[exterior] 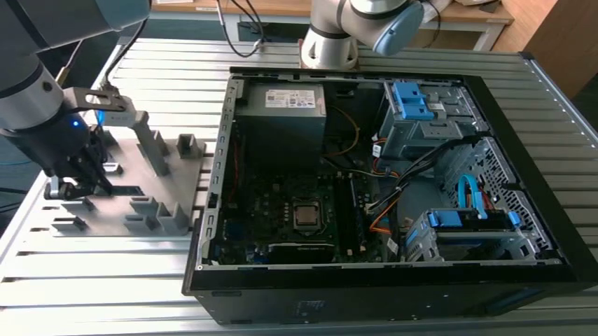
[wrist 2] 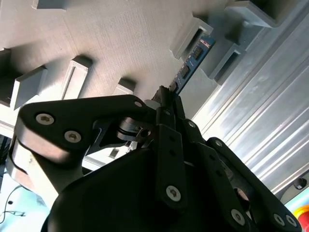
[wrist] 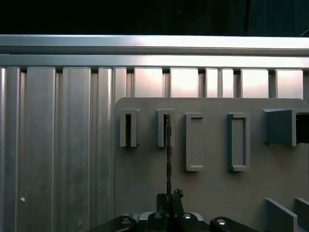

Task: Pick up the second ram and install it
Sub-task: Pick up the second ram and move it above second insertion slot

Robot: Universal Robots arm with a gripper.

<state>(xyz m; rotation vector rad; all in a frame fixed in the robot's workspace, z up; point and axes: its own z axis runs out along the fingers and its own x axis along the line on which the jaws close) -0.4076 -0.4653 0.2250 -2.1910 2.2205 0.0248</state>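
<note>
While the tool (wrist 2: 168, 96) hangs low over the flat grey plastic holder plate with raised slot blocks (exterior: 182, 183), near the edge of the silver slatted metal table (exterior: 94, 294) on the exterior view's left, its fingers are drawn narrow and appear to pinch one end of the second ram (wrist 2: 194, 57), a long, thin blue memory stick with black chips. In both wrist views the stick runs from the fingertips past one of the holder's raised slots, so it looks gripped and already lifted clear. The open black computer case (exterior: 374, 283) lies well apart from the holder, toward the middle of the table. By this showing the stick is already lifted out: carrying over and seating in the board are left, and whether another stick already sits in the board cannot be told
</note>
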